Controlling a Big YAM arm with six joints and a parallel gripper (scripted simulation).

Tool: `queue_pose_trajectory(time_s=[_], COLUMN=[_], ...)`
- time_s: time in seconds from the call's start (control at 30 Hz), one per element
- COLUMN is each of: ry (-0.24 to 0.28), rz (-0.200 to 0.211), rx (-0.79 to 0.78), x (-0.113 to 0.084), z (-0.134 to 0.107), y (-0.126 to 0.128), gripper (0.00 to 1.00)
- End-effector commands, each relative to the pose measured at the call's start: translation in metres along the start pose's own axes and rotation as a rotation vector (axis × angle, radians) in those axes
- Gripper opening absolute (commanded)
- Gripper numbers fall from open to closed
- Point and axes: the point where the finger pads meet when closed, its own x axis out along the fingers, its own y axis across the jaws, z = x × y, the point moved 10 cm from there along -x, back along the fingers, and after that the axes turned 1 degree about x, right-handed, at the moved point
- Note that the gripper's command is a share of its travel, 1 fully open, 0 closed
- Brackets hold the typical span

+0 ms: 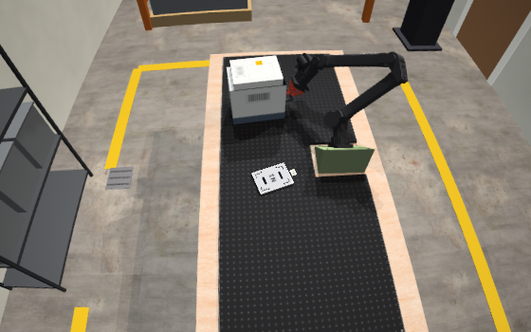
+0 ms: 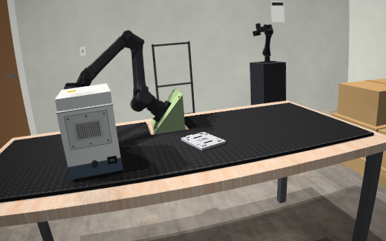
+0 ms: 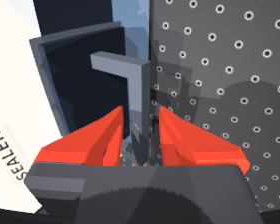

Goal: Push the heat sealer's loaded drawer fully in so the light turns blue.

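— Furthest left on the black mat?

— Heat sealer, white box on a blue-grey base, standing upright near one end of the table. Small amber patch on its top. Vent grille and a barcode label on two of its sides.

— Just right of it?

— Gripper, red-fingered, up against the sealer's right side. From the wrist view: dark drawer front with a grey L-shaped handle, stem of that handle standing in the gap between the red fingers.

— Clamped on it?

— No. Jaws part open, a sliver of space on each side of the stem, nothing gripped.

— Drawer fully in?

— Cannot tell from these angles.

— Further right?

— Black arm folding back down to a green wedge base at the table's edge. Nearer the middle, well apart from the sealer, a flat white card lying on the mat.
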Motion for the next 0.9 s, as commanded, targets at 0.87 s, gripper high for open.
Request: queue_pose_trajectory(time_s=[0.87], ry=[-0.046], rz=[0.029], rx=[-0.016], x=[-0.053], z=[0.015], y=[0.008], gripper=[0.30])
